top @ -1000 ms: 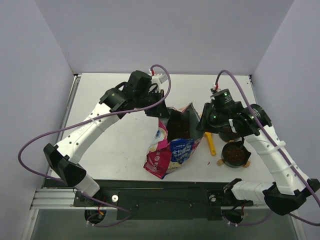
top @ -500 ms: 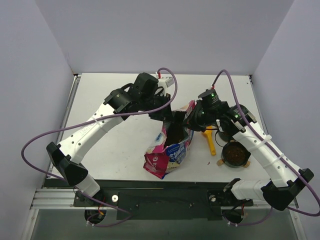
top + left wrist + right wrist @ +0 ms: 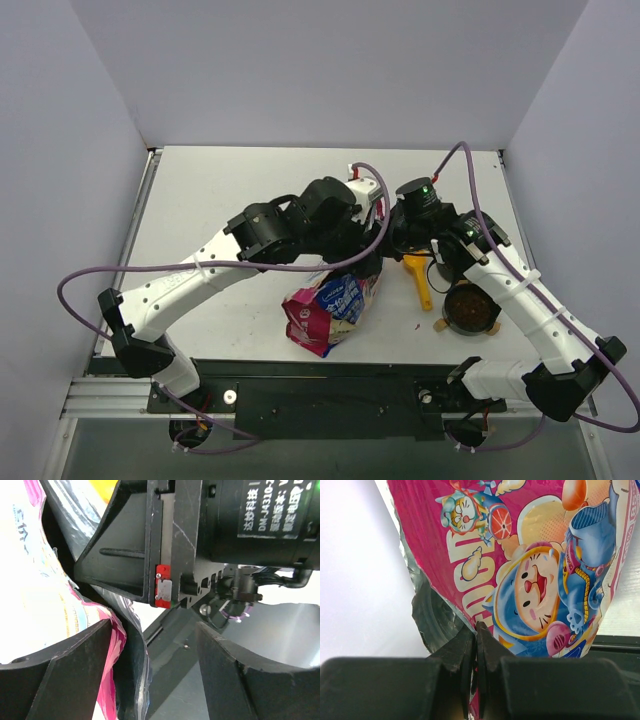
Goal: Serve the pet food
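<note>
Pink bag (image 3: 535, 580) edge clamped in right end effector (image 3: 476, 642), left end effector (image 3: 152, 647) spread apart beside bag, pet food (image 3: 468, 306) in bowl (image 3: 446, 318) near right bench (image 3: 220, 190) edge, white bench stretching left.

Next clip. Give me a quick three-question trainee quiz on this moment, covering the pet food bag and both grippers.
1. True or false: the right gripper is shut on the bag's edge.
2. The left gripper is: A open, B shut empty, C shut on the bag.
3. Fill in: in the top view, the yellow scoop lies between the bag and the ___ holding pet food.
Key: 1 true; 2 A; 3 bowl.
</note>
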Controlling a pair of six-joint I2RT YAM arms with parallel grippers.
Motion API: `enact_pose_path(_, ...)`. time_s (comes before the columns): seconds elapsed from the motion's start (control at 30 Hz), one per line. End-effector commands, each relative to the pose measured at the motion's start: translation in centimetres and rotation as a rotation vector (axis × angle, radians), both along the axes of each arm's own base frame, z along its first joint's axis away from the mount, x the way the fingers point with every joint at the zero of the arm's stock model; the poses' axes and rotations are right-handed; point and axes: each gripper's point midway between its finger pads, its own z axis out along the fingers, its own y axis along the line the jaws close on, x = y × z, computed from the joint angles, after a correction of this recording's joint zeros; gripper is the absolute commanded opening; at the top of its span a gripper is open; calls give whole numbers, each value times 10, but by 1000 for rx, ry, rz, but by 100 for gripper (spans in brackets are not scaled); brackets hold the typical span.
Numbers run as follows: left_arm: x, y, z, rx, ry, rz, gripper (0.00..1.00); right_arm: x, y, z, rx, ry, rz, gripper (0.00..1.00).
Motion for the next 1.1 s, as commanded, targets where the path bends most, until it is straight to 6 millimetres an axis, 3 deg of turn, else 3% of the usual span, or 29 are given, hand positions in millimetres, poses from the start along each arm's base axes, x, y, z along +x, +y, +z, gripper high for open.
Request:
enact_pose_path(0.0,13,17,20,59,-183,101,77,18,9,44,133,-116,-50,0)
enact_pose_path(0.07,17,23,16,105,-228,137,75,18,6,44,133,-118,-62,0)
enact_pose_path(0.13,22,30,12,143,-256,181,65,18,5,44,129,-121,-57,0)
enact_pose_path(0.33,28,34,0,186,-277,207,61,13,9,39,111,-128,15,0)
enact_pose_path(0.37,29,32,-2,192,-276,208,56,11,10,40,102,-142,42,0)
enact_pose_path(0.4,29,32,-3,194,-273,208,39,9,11,43,102,-156,73,0)
enact_pose_path(0.47,31,28,-6,203,-271,203,23,5,6,45,68,-188,149,1)
enact_pose_path(0.53,31,30,-7,221,-266,208,21,2,-5,44,18,-233,267,16)
enact_pose_path(0.63,32,33,-9,242,-264,204,21,1,-30,53,-63,-327,405,27)
enact_pose_path(0.67,30,33,-10,244,-257,198,20,-3,-48,54,-177,-374,445,38)
enact_pose_path(0.73,30,35,-13,239,-234,192,7,-4,-66,54,-294,-423,481,56)
enact_pose_path(0.8,30,37,-16,225,-197,189,0,0,-72,53,-329,-448,513,60)
enact_pose_path(0.9,30,40,-22,190,-127,164,0,17,-69,59,-343,-547,531,63)
enact_pose_path(0.97,31,45,-20,155,-105,158,0,31,-57,48,-296,-640,549,66)
enact_pose_path(1.03,34,47,-16,110,-86,140,0,40,-46,78,-256,-840,542,69)
enact_pose_path(1.07,38,51,-14,103,-81,152,0,40,-43,69,-234,-852,548,70)
